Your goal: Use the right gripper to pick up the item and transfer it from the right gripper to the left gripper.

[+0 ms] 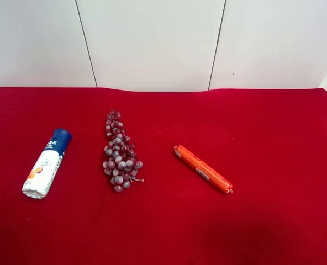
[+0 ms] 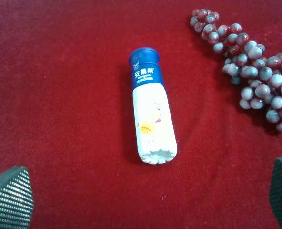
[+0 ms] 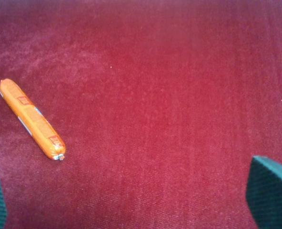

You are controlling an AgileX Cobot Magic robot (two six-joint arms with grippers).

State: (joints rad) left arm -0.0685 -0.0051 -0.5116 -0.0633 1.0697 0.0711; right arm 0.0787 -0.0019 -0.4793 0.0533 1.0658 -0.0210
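Note:
The item, a white bottle (image 1: 46, 163) with a dark blue cap, lies on its side on the red cloth at the exterior high view's left. It also shows in the left wrist view (image 2: 150, 120), lying between and beyond the fingers. My left gripper (image 2: 150, 200) is open and empty above the cloth, short of the bottle. My right gripper (image 3: 126, 200) is open and empty, hovering over bare cloth; the bottle is out of its view. Neither arm shows in the exterior high view.
A purple grape bunch (image 1: 119, 152) lies beside the bottle, also in the left wrist view (image 2: 248, 71). An orange sausage-shaped tube (image 1: 203, 168) lies right of centre, also in the right wrist view (image 3: 32, 119). White wall panels (image 1: 152, 38) stand behind the table.

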